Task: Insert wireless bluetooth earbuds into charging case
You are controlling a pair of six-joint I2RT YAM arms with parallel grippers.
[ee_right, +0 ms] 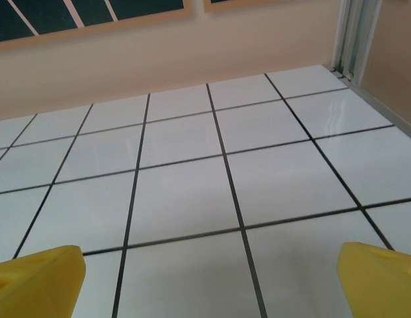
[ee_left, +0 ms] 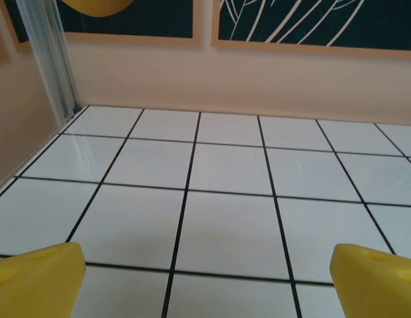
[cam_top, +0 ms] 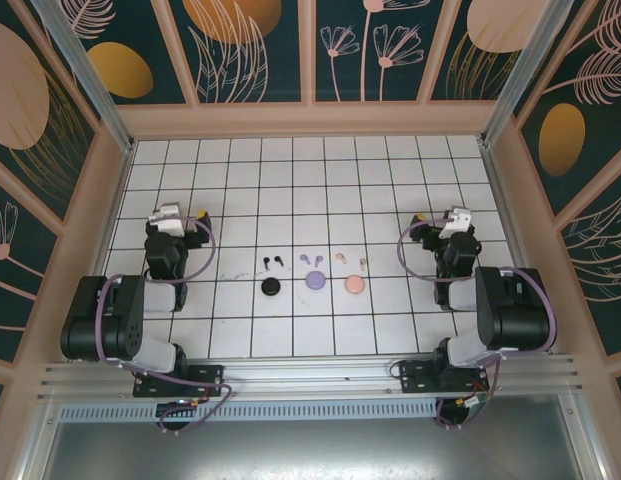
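While both of my arms sit folded low near their bases, my left gripper (cam_top: 180, 213) hangs over the left side of the white tiled table (cam_top: 290, 180) and my right gripper (cam_top: 440, 218) over the right side. Each is well apart from the things in the middle.

From my left wrist, the left gripper (ee_left: 205, 281) stands wide. Its yellow fingertips (ee_left: 36, 278) sit at opposite bottom corners with bare tile between them, and it holds nothing. From my right wrist, the right gripper (ee_right: 208, 281) is just as wide, its yellow fingertips (ee_right: 36, 281) far apart over bare tile, and it too holds nothing.

Between my arms, the earbuds lie loose on the table in a row. The black earbuds (cam_top: 265, 262) are leftmost, the two close together. The lilac earbuds (cam_top: 304, 259) come next, and the pale pink earbuds (cam_top: 340, 258) are rightmost, those two lying a little further from each other.

Just nearer to me than each pair sits a round case of matching colour: the black case (cam_top: 271, 287), the lilac case (cam_top: 315, 281) and the pink case (cam_top: 354, 284). Each pair lies near its case without touching it. I cannot tell whether the cases are open or closed, as they are too small from above.

My left wrist faces the peach back wall (ee_left: 258, 73), with an aluminium corner post (ee_left: 53, 59) at its left. My right wrist sees the other corner post (ee_right: 351, 33) at its right.
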